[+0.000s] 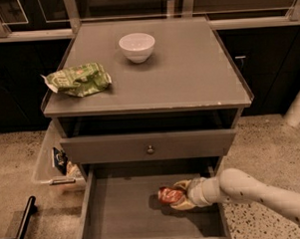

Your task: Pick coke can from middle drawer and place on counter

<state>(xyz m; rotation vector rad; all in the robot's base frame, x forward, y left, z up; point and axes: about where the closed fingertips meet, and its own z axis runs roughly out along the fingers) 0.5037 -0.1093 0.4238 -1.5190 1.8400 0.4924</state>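
Observation:
The coke can (167,195) is held on its side just off the floor of the open middle drawer (121,210), right of the drawer's middle. My gripper (176,196) reaches in from the right on a pale arm, and its tan fingers are closed around the can's right end, low over the drawer floor. The counter (188,77) is the grey cabinet top above the drawers.
A white bowl (137,46) stands at the back middle of the counter, and a green snack bag (78,79) lies at its left. A partly open drawer front with a round knob (150,149) overhangs the middle drawer. A clear bin (51,163) sits on the floor at the left.

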